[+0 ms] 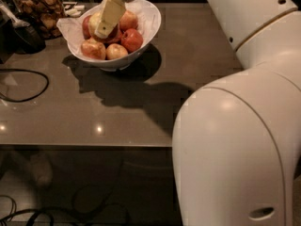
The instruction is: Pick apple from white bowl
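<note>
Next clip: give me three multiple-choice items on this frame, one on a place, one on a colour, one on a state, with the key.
1. Where is the gripper?
A. down in the bowl, among the apples
B. beside the bowl, clear of it
C. out of view

2. What colour is the bowl?
A. black
B. white
C. blue

3. How does the bowl stand?
A. on its side
B. upside down
C. upright, holding apples

Key:
1 A, it reaches in among the fruit.
2 B, the rim is glossy white.
3 C, its mouth faces up on the table.
</note>
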Robot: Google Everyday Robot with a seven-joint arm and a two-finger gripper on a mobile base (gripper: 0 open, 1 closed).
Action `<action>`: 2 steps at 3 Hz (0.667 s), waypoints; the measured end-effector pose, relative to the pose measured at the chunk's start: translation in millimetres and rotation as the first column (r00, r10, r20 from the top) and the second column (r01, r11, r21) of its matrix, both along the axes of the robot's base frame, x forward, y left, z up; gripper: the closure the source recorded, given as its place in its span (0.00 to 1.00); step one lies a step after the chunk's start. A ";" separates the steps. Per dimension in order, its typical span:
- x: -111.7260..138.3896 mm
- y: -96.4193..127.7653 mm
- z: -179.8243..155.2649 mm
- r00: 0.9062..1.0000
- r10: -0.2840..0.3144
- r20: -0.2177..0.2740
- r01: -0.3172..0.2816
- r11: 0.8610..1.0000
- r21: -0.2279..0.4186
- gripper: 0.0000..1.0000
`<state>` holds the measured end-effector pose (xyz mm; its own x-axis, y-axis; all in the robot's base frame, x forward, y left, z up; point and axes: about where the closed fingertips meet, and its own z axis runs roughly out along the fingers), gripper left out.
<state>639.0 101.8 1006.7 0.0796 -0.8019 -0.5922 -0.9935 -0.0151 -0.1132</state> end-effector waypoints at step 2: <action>-66.3 19.6 53.8 0.987 0.160 0.033 -0.162 0.983 0.091 1.00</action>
